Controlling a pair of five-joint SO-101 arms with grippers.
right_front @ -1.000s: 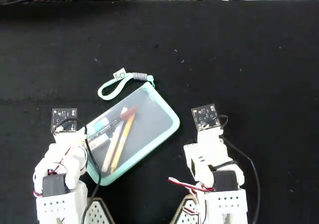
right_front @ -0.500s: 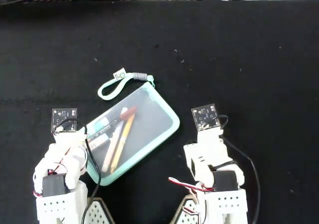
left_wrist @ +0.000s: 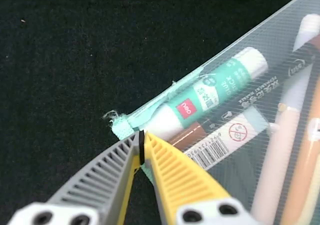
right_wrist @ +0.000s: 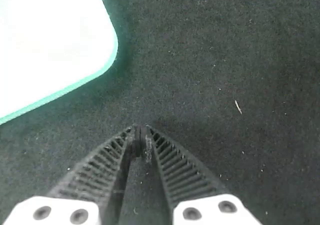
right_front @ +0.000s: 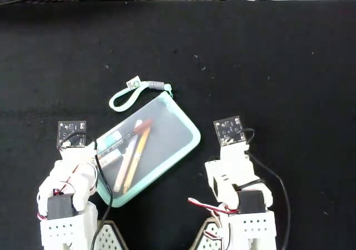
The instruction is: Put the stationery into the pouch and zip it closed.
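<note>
While left tool, closed, meets pouch corner, right tool, closed, stands apart.

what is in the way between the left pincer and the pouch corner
Nothing visible does. The left pincer sits shut right at the teal corner tab of the pouch, touching or nearly touching it.

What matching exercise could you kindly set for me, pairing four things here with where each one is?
Things:
1. glue stick
2. wrist strap
3. left gripper
4. right gripper

Places:
A. shut, above bare black cloth beside the pouch
B. inside the pouch
C. looped on the black cloth, off the pouch's corner
D. shut, at the pouch's teal edge near the glue stick

Pairs: 1-B, 2-C, 3-D, 4-A.
</note>
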